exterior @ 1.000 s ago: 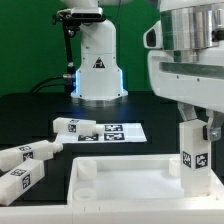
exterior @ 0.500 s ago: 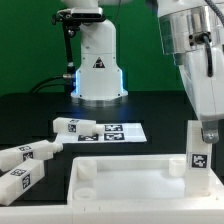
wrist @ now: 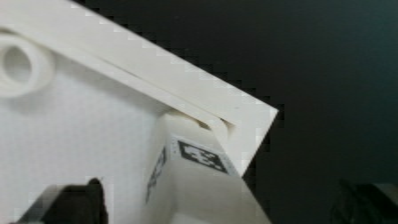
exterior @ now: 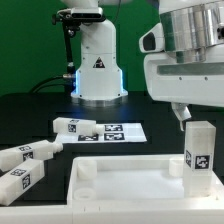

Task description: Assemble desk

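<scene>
My pincer (wrist: 222, 203) gapes wide, apparently clear of the upright desk leg (exterior: 200, 152); light, stiff, slick plastic, so I'd grip its flat sides midway.

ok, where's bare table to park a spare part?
Black table between the marker board and the upright leg; also behind the board, beside the base. The tabletop is bare inside too, except for the upright leg. Crowded on the exterior view's left: three loose legs.
</scene>
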